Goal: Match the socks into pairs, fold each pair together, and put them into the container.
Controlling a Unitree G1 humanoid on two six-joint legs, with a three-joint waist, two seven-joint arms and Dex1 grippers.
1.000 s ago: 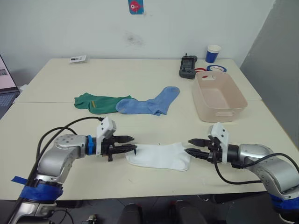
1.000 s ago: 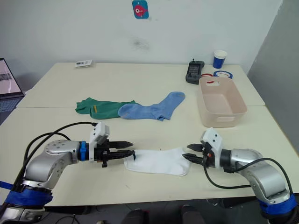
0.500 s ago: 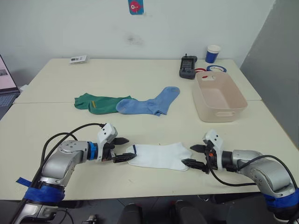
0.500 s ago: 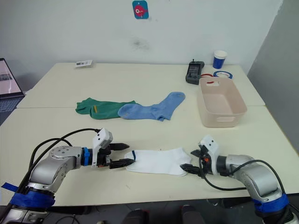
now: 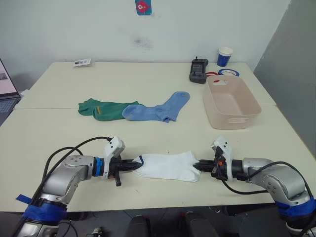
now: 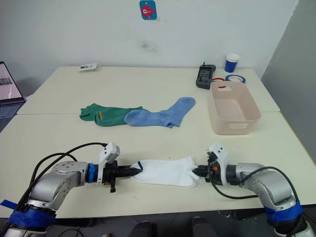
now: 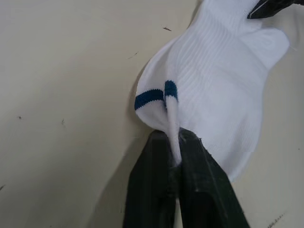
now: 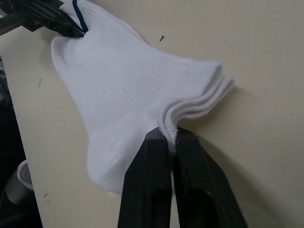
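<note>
A white sock pair [image 5: 168, 165] lies flat near the table's front edge, with a blue stripe at its left end. My left gripper [image 5: 135, 165] is shut on that left end [image 7: 172, 118]. At the right end my right gripper [image 5: 200, 166] is shut on the layered edge [image 8: 190, 116]. Farther back lie a dark green sock [image 5: 101, 108] with a yellow mark and a light blue sock [image 5: 158, 109], their ends overlapping. The pale beige-pink container [image 5: 231, 102] stands at the right, nothing inside it.
Behind the container sit a black handheld device [image 5: 198, 70], a blue-and-white paper cup [image 5: 224, 57] and a blue-rimmed round lid [image 5: 228, 72]. A small card [image 5: 82, 62] lies at the back left. A laptop's edge [image 6: 9, 88] shows at far left.
Both grippers, partly open, moved down onto the white sock's two ends, then shut on them. The green and blue socks have not moved.
</note>
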